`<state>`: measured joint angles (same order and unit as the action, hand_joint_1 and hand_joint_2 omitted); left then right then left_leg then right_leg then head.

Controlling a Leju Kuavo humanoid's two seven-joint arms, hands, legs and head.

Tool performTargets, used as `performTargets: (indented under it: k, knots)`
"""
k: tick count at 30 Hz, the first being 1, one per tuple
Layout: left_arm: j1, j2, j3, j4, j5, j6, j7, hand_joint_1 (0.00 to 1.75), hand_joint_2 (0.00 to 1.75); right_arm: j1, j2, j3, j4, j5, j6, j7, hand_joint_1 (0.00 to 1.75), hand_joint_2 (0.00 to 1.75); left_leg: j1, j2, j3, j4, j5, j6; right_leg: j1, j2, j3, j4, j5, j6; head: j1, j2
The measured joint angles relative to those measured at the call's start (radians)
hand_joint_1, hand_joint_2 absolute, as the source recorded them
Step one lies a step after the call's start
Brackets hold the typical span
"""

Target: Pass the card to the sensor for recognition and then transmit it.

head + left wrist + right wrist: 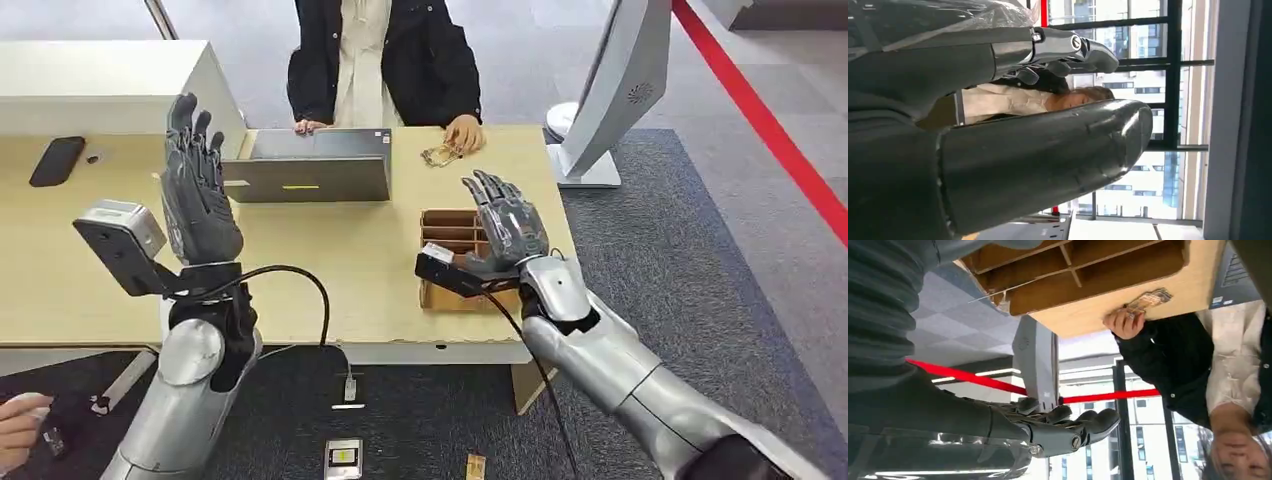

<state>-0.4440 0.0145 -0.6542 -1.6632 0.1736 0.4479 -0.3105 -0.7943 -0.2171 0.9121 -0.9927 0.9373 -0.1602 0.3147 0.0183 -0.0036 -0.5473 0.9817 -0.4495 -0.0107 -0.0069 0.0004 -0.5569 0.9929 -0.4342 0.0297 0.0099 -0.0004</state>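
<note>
here, two silver arms raised over a pale wooden desk (330, 260). left hand (198, 180) held upright above the desk's left part, fingers straight and a little apart, nothing in them; seen from its own wrist as a thick grey thumb (1048, 150) with the darker fingers (1068, 52) stretched out beside it, apart from the thumb and bare. right hand (505, 225) lifted above a brown cardboard divider box (447, 228) toward the desk's right side, fingers spread and slightly curled, palm holding nothing; from its wrist, fingers (1073, 422) extended side by side, with nothing between them and the thumb.

across the far edge, a person in a dark jacket (385, 60) over a light shirt, seated facing the robot. one of the person's hands (465, 132) resting on the desk's far edge, right of a grey laptop (310, 165), fingers touching a small card-like item (441, 154) lying flat on the wood just far of the divider box; print on it too small to tell, and whether it is the card itself cannot be told for sure. the same item (1148, 300) at the person's fingertips (1123, 322) from the right wrist, beside the box's open compartments (1088, 275).

far right, a white stand with a tilted panel (615, 90), just off the desk's right end, on grey carpet crossed by a red line (770, 125). far left on the desk, a dark phone (57, 160) lying flat. near, below the desk edge, a small device (343, 458) on the floor and another person's hand (20, 425) at the left border.
</note>
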Motion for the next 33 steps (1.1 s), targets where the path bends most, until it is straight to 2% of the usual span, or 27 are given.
performTargets:
  k: [7,20,33]
  knots:
    - [-0.006,-0.003,-0.008,0.007,0.008,0.011,0.001,0.00,0.00,-0.023,0.006,0.020,0.074,-0.023,-0.011,0.009,0.00,1.75,0.000,0.000,0.000,0.000,0.000,0.000,0.000,0.000,0.000,0.000,0.000,0.000,0.000,0.000]
    - [-0.013,-0.003,-0.028,0.007,0.013,0.032,0.007,0.00,0.00,-0.075,0.004,0.037,0.283,-0.091,-0.027,0.071,0.00,1.75,0.000,0.000,0.000,0.001,0.000,0.000,0.000,0.000,0.000,0.000,0.000,0.000,0.000,0.000]
    - [-0.017,-0.005,-0.036,0.007,0.014,0.033,0.016,0.00,0.00,-0.078,-0.009,0.037,0.370,-0.097,-0.025,0.088,0.00,1.75,0.000,0.000,0.000,0.001,0.000,0.000,0.000,0.000,0.000,0.000,0.000,0.000,0.000,0.000]
